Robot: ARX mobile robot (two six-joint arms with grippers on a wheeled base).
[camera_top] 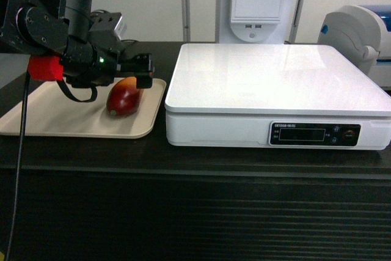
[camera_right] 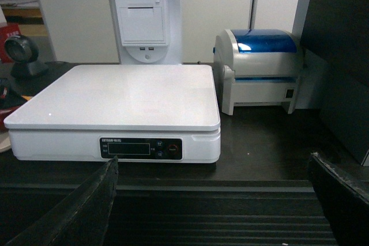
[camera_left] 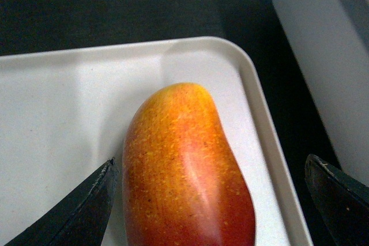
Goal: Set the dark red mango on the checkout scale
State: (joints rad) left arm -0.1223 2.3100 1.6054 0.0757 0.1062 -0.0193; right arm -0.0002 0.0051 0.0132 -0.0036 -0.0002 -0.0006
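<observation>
On the beige tray (camera_top: 43,117), at the left end of the checkout (camera_top: 195,212) counter, the dark red mango (camera_top: 123,100) is seen lying on its side, near the tray's right rim. Orange-yellow skin is shown at one end and deep red at the other in the left wrist view (camera_left: 184,171).

The left gripper (camera_top: 142,73) is positioned just above and behind the mango. Its fingers (camera_left: 86,205) are spread wide, one on each side of the fruit; no contact with the skin can be made out. The left finger tip is just beside the mango's flank, the right one is well clear, out over the tray rim (camera_left: 271,159).

The scale (camera_top: 275,90) is set just right of the tray, apart from it by a narrow strip of black counter. Its white platform is bare and its dark display panel (camera_top: 314,133) faces front. Nothing is held against it.

The right gripper (camera_right: 213,200) is not visible in the head view. In its own wrist view both fingers (camera_right: 75,211) are parted wide with nothing between them, facing the scale (camera_right: 115,99) from in front of the ribbed counter edge.

Behind the scale a white receipt-printer stand (camera_right: 144,24) is seen, and to its right a white label printer with blue lid (camera_right: 262,67). A dark scanner (camera_right: 20,56) is partly visible at far left.
</observation>
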